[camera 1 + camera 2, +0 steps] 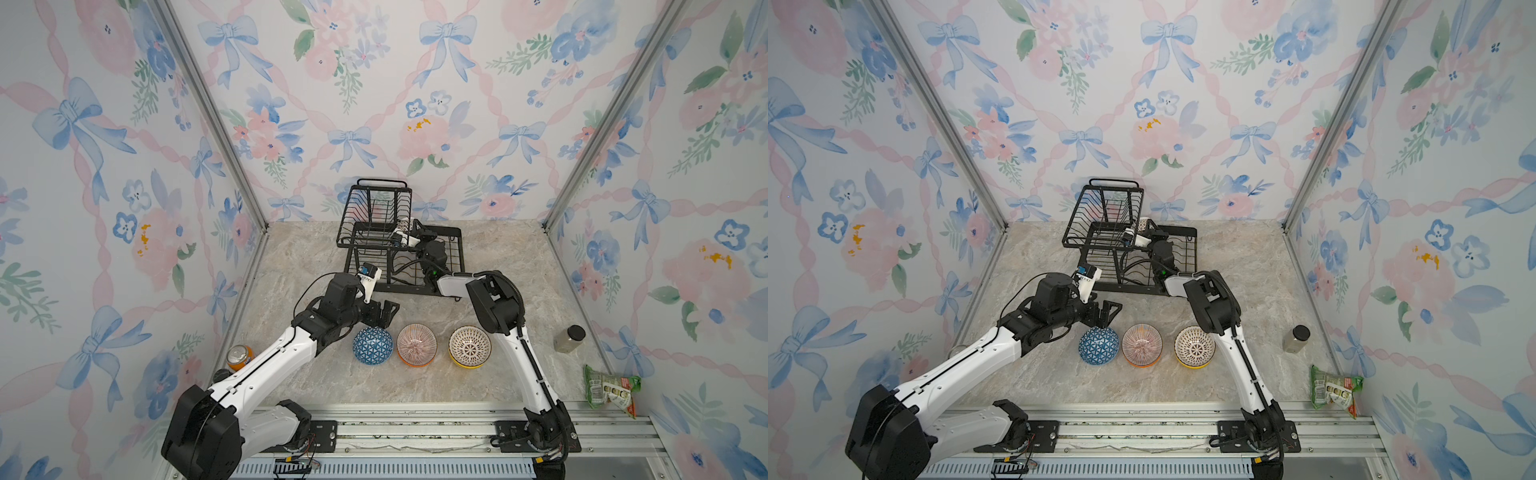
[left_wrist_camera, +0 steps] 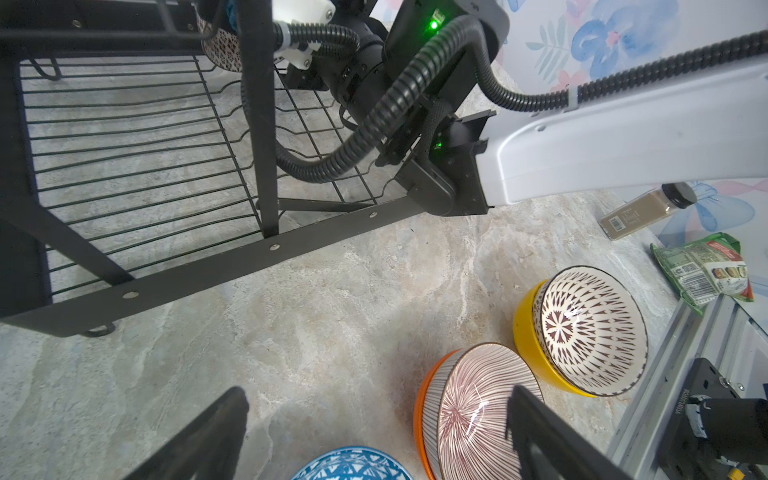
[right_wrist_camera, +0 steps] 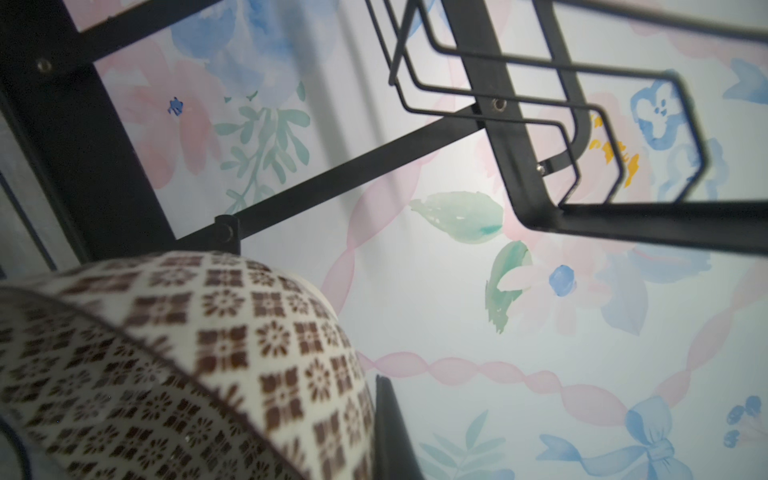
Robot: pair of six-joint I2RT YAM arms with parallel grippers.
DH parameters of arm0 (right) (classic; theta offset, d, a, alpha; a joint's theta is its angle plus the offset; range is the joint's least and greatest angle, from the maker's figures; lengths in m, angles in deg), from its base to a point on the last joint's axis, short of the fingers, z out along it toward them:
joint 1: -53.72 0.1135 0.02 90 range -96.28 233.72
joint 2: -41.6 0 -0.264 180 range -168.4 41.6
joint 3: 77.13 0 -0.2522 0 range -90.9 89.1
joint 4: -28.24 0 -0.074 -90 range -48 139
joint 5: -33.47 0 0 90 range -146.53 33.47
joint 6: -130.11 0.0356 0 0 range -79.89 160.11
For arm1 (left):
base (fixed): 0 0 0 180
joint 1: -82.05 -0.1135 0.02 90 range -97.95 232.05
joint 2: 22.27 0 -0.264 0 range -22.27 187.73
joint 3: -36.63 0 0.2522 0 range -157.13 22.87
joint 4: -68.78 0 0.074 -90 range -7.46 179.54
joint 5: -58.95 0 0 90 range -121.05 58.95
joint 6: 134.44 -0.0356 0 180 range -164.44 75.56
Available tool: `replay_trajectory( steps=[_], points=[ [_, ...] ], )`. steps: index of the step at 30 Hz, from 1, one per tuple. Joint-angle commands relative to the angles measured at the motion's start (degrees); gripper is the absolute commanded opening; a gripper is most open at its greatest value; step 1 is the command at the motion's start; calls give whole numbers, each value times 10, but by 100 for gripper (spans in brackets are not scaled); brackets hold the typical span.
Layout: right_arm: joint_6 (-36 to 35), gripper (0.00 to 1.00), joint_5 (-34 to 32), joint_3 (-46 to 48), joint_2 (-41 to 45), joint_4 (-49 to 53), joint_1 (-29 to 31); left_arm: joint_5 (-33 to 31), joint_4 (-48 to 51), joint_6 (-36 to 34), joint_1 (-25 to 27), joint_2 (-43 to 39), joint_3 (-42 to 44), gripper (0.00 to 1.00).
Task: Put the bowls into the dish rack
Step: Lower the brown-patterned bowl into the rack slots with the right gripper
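Dish rack [image 1: 357, 208] behind, bowls [image 1: 417, 344] in a row before it (two pairs nested), bottle [image 1: 569, 338] rightward

We cannot read a single word with certainty. The spice bottle [image 2: 640, 212] carries a pale label with a barcode, its print too small for us. The green packet [image 2: 702, 270] shows a barcode, white panels of fine print and a red band, all illegible. The orange can [image 1: 239, 357] bears a dark logo we cannot make out. Sideways white lettering on a black motor housing [image 2: 685, 405] stays blurred.
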Motion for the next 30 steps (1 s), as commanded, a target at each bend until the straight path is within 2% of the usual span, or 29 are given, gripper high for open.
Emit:
replay_trajectory(
  steps=[1,5,18,30],
  points=[
    [6,0,15,22,-6,23,8,9,9,2,-4,1,9,98],
    [3,0,18,13,1,94,8,9,9,0,-4,0,10,98],
    [1,0,37,16,32,199,6,9,9,-3,-4,1,11,98],
    [4,0,32,38,60,215,3,14,9,-5,-4,8,5,98]
  ],
)
